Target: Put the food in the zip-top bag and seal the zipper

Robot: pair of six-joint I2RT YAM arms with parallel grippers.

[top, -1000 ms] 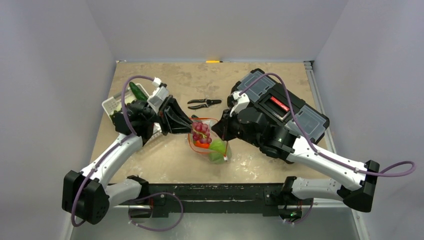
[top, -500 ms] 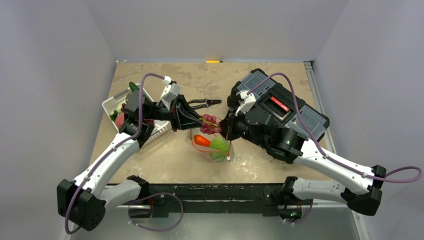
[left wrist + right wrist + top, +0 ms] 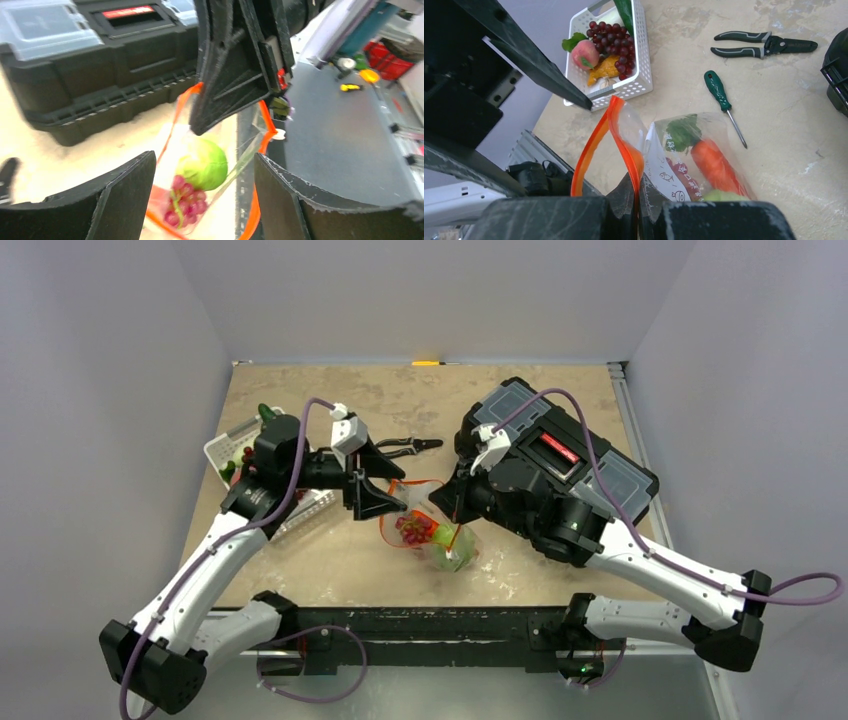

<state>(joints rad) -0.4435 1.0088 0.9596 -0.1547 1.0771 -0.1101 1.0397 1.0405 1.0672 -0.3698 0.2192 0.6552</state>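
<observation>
The clear zip-top bag [image 3: 428, 532] hangs at the table's middle, its mouth held up and open. My right gripper [image 3: 638, 182] is shut on the orange-red zipper [image 3: 626, 145] strip. Inside the bag lie a carrot [image 3: 714, 162], a green cabbage [image 3: 202, 165] and a purple grape bunch [image 3: 186, 202]. My left gripper [image 3: 204, 157] stands open just above the bag's mouth, with nothing between its fingers [image 3: 125, 200]. In the top view the left gripper [image 3: 393, 504] sits left of the bag and the right gripper [image 3: 452, 506] at its upper right.
A white slotted basket [image 3: 642, 75] at the left holds a peach [image 3: 585, 52], another grape bunch [image 3: 611, 37] and a cucumber [image 3: 626, 12]. Black-handled pliers [image 3: 764, 45] and a green screwdriver [image 3: 719, 92] lie behind the bag. A black toolbox [image 3: 570, 455] fills the right.
My left gripper lowered the grape bunch to the bag's mouth and opened; the grapes now lie inside the bag. The right gripper kept its hold on the zipper strip.
</observation>
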